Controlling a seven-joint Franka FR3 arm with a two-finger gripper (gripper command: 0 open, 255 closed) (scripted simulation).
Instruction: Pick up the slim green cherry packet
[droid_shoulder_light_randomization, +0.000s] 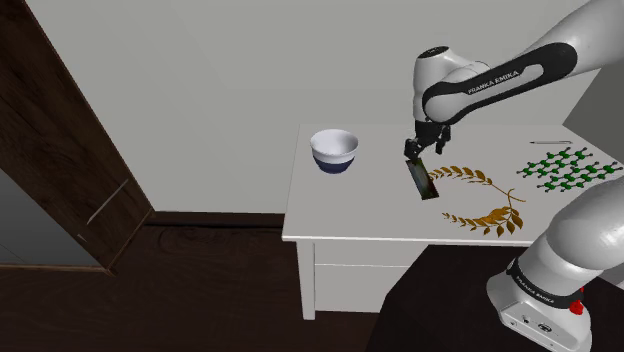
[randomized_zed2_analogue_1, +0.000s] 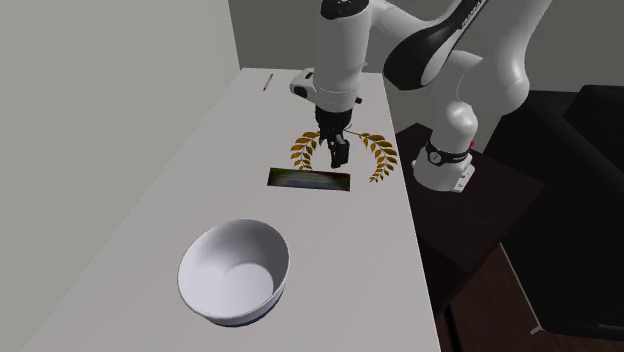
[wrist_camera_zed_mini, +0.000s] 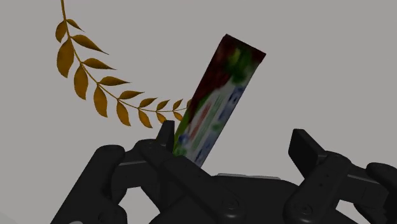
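A slim green, red and white packet (droid_shoulder_light_randomization: 422, 178) is lying flat on the white bench (droid_shoulder_light_randomization: 350, 215), near the middle of its top, with one end resting beside a golden laurel wreath design (droid_shoulder_light_randomization: 482, 199) that is printed on the surface. The white arm (droid_shoulder_light_randomization: 500, 85) is reaching over the bench, and its all-black gripper (droid_shoulder_light_randomization: 411, 152) is pointing down at the end of the packet that is farther from the bench's front edge in the shoulder view. In the second exterior view the gripper (randomized_zed2_analogue_1: 337, 158) is hanging over the wreath (randomized_zed2_analogue_1: 380, 155), just beside the long edge of the packet (randomized_zed2_analogue_1: 310, 179), which is lying crosswise in front of it. In the wrist view the fingers (wrist_camera_zed_mini: 167, 135) are standing spread apart, clasping nothing: the packet (wrist_camera_zed_mini: 219, 102) is sitting close against one finger while the other is staying well apart from it, and whether that near finger is touching the packet cannot be told. A round white bowl with a dark blue foot (droid_shoulder_light_randomization: 334, 151) is standing upright on the bench, well apart from the packet toward the shoulder view's left; in the second exterior view the bowl (randomized_zed2_analogue_1: 234, 271) is sitting nearest the camera. A green lattice pattern (droid_shoulder_light_randomization: 565, 168) is showing on the bench top toward the shoulder view's right. A dark brown door (droid_shoulder_light_randomization: 70, 150) is standing at that view's left over a dark floor (droid_shoulder_light_randomization: 180, 290).
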